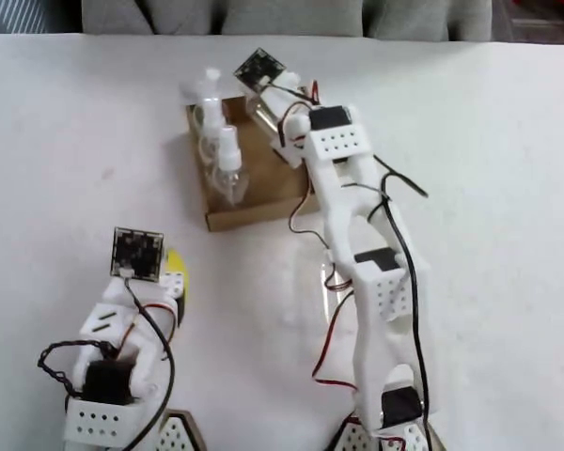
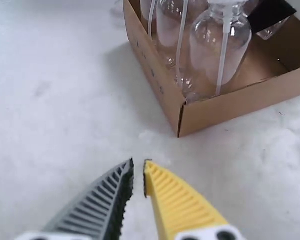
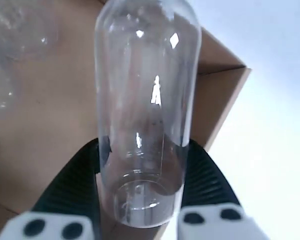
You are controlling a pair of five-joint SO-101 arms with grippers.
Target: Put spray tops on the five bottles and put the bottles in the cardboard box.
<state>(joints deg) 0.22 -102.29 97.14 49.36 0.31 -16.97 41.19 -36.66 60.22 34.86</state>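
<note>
The clear plastic bottle (image 3: 145, 100) is clamped between the black fingers of the right gripper (image 3: 142, 150), over the brown cardboard box (image 1: 254, 218) toward the far edge of the white bench (image 1: 75, 141). Several spray-topped bottles (image 2: 220, 45) stand inside; their exact count is unclear. The held one is probably being taken out. The left gripper (image 2: 138, 172) sits near the bench's near edge, its fingers closed on nothing.

Cardboard box (image 1: 254, 214): brown, shallow, open top, on table. Inside: capped btls (image 2: 220, 47), clear, white spray tops (image 1: 227, 139) on, packed side by side along one wall. Held btl (image 3: 145, 100): clear, clamped in right gripper (image 3: 142, 150) over box.
</note>
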